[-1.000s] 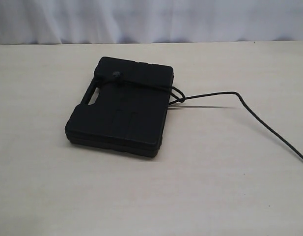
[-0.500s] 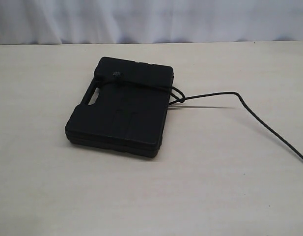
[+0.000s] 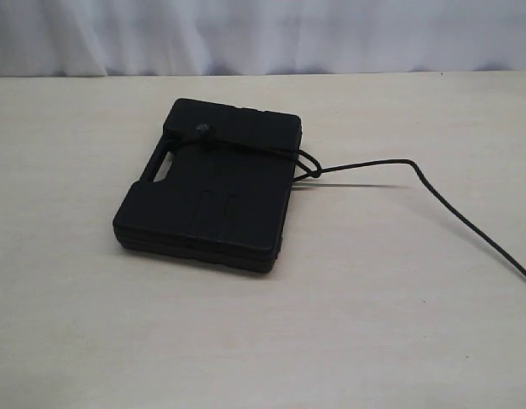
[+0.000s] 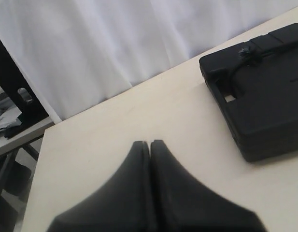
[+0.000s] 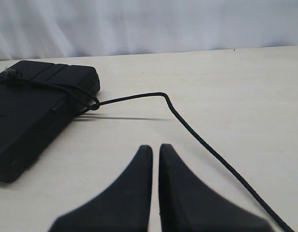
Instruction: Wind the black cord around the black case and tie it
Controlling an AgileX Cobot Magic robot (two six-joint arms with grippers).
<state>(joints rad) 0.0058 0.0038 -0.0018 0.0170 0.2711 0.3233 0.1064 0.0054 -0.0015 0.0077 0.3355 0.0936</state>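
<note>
Nothing has shifted over the last second. The black case [image 3: 207,192] lies flat on the table [image 3: 373,324]. The black cord [image 3: 433,192] crosses its far end, and the cord's tail trails right, so there is no progress to record.

The left end effector [image 4: 149,143] is closed and empty, and stands apart from the case's handle side. The right end effector [image 5: 155,147] is closed and empty, near the tail but not touching it.

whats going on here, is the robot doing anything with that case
Nothing is being handled right now. The black case lies flat on the table with the black cord running across its lid from a knot near the handle end, looping off the far edge and trailing away loose. The left gripper and right gripper are both shut, empty, and clear of the case.
</note>
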